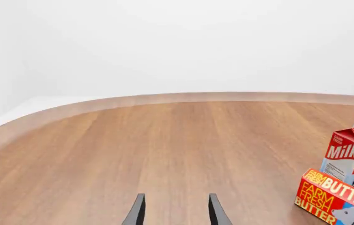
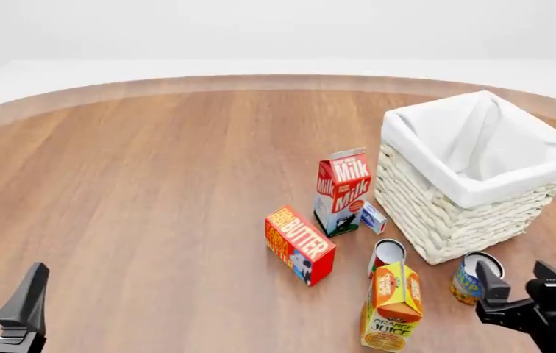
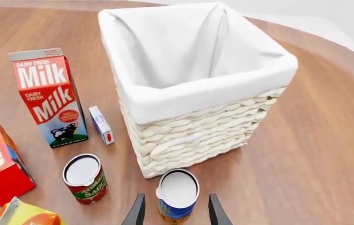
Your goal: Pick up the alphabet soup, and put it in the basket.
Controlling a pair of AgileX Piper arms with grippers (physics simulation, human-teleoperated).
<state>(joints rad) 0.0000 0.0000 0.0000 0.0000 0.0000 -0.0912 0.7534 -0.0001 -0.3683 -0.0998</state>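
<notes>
Basket [image 3: 195,117] stands unfilled on table, white lining bare; nothing delivered yet. Alphabet soup [image 3: 177,196] upright on wood just beside basket's near corner, not lifted. Right gripper [image 3: 175,211] spread, fingers flanking can, not visibly pressing it; grasp, lift, drop all remain. Left gripper [image 1: 175,211] spread, idle, well apart from task.

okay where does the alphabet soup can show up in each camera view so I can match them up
Left wrist view: not in it.
Front view: alphabet soup at lower right, by the near corner of the basket, just ahead of the right gripper.
Right wrist view: the can at bottom centre, between the gripper's fingers.
Shared landmark: milk carton.
</notes>
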